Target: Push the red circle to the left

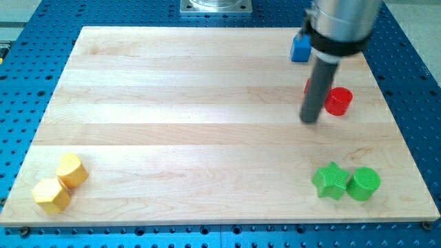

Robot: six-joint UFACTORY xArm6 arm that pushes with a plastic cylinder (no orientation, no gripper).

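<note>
The red circle [338, 101] lies on the wooden board at the view's right. My tip [310, 121] rests on the board just left of it and slightly lower, a small gap apart. The rod hides most of a second red block [306, 87], whose shape I cannot tell, just left of the red circle.
A blue block [300, 48] sits near the view's top right, partly behind the arm. A green star [330, 180] and a green circle [363, 184] lie at the bottom right. A yellow hexagon and a yellow heart lie at the bottom left. The board's edge [207, 222] meets a blue perforated table.
</note>
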